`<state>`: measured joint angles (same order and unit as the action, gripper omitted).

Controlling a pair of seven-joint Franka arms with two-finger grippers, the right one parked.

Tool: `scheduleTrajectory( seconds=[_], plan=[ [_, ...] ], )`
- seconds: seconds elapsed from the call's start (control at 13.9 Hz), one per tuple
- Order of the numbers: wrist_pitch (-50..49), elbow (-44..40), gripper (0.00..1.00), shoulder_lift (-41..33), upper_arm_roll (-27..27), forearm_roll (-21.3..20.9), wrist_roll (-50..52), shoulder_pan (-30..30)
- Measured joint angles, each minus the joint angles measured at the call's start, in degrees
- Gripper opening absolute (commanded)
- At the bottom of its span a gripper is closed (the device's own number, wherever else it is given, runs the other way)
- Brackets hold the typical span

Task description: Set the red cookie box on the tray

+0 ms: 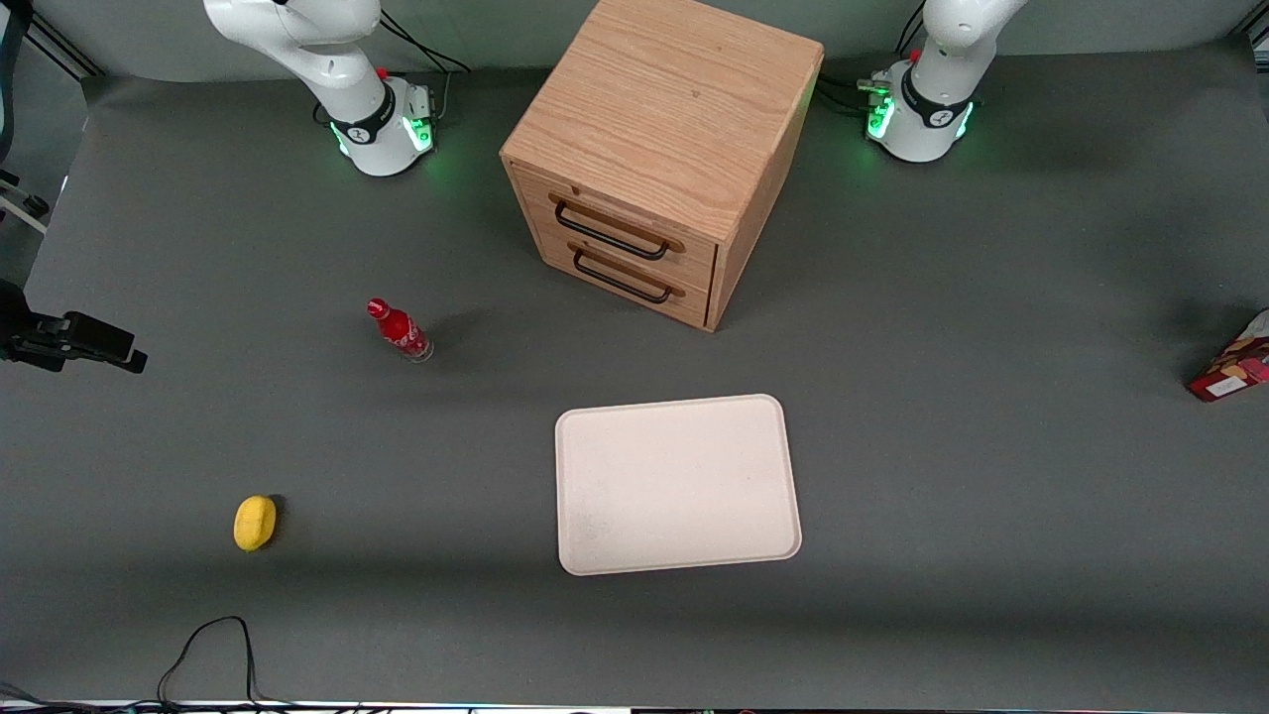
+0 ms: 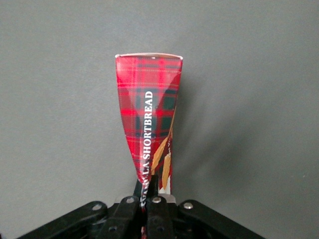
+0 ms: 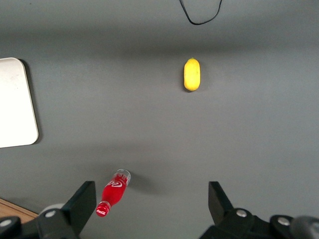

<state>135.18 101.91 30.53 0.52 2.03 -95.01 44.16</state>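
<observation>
The gripper [image 2: 149,199] is closed on the red cookie box [image 2: 149,114], pinching one end of the carton so the cardboard narrows between the fingers while the free end stays full width, clear above bare table. In the front view the box [image 1: 1234,369] shows only partly, at the working arm's end of the table, well apart from the tray [image 1: 677,484], which lies empty in front of the wooden drawer cabinet [image 1: 659,149]. Judgement: the end grip invites swinging; carry slowly, hold the box level, centre it over the tray, lower before releasing.
</observation>
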Motion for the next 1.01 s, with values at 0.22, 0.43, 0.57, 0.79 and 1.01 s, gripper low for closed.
scheduleTrajectory(
  seconds=[0.22, 0.43, 0.57, 0.79, 1.01],
  plan=[
    [-4.99, -5.00, 0.00, -1.06, 0.15, 0.24, 0.12, 0.03],
    [-17.51, -13.45, 0.00, -4.92, 0.46, 0.30, 2.52, 0.05],
    [-26.48, -19.86, 0.00, -7.46, 0.49, -0.12, 4.50, -0.01],
    [-37.85, -30.09, 0.00, -9.02, 0.36, -2.91, 6.96, -0.35],
    [-44.65, -35.70, 0.00, -9.00, 0.00, -3.15, 14.81, -2.70]
  ],
)
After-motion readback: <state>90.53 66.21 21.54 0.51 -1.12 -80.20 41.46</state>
